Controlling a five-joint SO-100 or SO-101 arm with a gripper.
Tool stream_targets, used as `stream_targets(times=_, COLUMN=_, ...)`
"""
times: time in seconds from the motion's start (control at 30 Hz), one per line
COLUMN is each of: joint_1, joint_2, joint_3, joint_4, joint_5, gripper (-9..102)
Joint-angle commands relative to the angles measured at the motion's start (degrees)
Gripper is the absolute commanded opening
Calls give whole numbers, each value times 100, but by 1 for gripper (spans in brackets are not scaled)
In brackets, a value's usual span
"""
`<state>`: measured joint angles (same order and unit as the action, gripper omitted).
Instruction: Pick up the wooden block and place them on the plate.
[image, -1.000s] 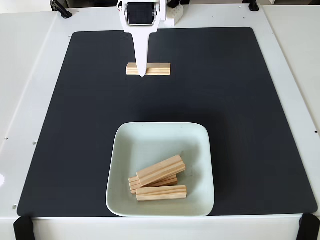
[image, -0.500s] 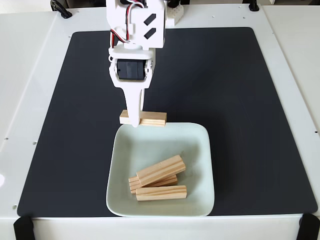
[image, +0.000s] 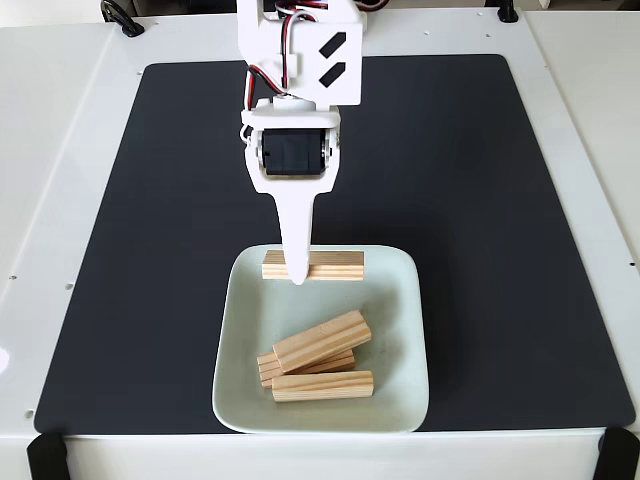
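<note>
Since the earlier frames the white two-finger gripper (image: 298, 272) has been carrying one light pine wooden block (image: 335, 266) off the black mat (image: 480, 200) and forward; half a second back the bar hung at the dish's far edge, and now it is sitting over the far inner part of the square pale mint-white ceramic plate (image: 400, 330). In the fixed view the claw is clamped on that bar left of its middle, one white finger crossing its front face while the bar lies level and crosswise. Whether the bar is touching the dish or hanging just above it, I cannot tell.

Three more pine blocks are lying in the near half of the plate: one angled bar (image: 322, 340) resting on top of a partly hidden one (image: 267, 366), and another (image: 322, 385) lying flat just in front of them.

To finish the placing well, the arm is probably best lowering the bar onto the bare patch between the far rim and the pile, keeping it level because of the off-centre grip. Letting go close to the surface should stop it bouncing onto the rim or knocking the stack. Fingers should part fully before lifting straight up.
</note>
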<state>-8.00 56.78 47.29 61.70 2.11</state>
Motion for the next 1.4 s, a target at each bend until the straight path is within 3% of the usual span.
stream_targets(times=0.0, joint_1=-26, joint_2=70, joint_3=-290, joint_4=53, joint_5=53, gripper=2)
stream_targets(times=0.3, joint_1=167, joint_2=176, joint_3=97, joint_4=44, joint_5=44, gripper=36)
stream_targets(times=0.57, joint_1=202, joint_2=976, joint_3=650, joint_4=53, joint_5=44, gripper=38)
stream_targets(times=0.7, joint_1=167, joint_2=2145, joint_3=1898, joint_4=-9, joint_5=53, gripper=32)
stream_targets(times=0.93, joint_1=79, joint_2=4553, joint_3=4526, joint_4=-290, joint_5=53, gripper=-2)
stream_targets(times=1.37, joint_1=-132, joint_2=10143, joint_3=11013, joint_4=-3832, joint_5=-26, gripper=0)
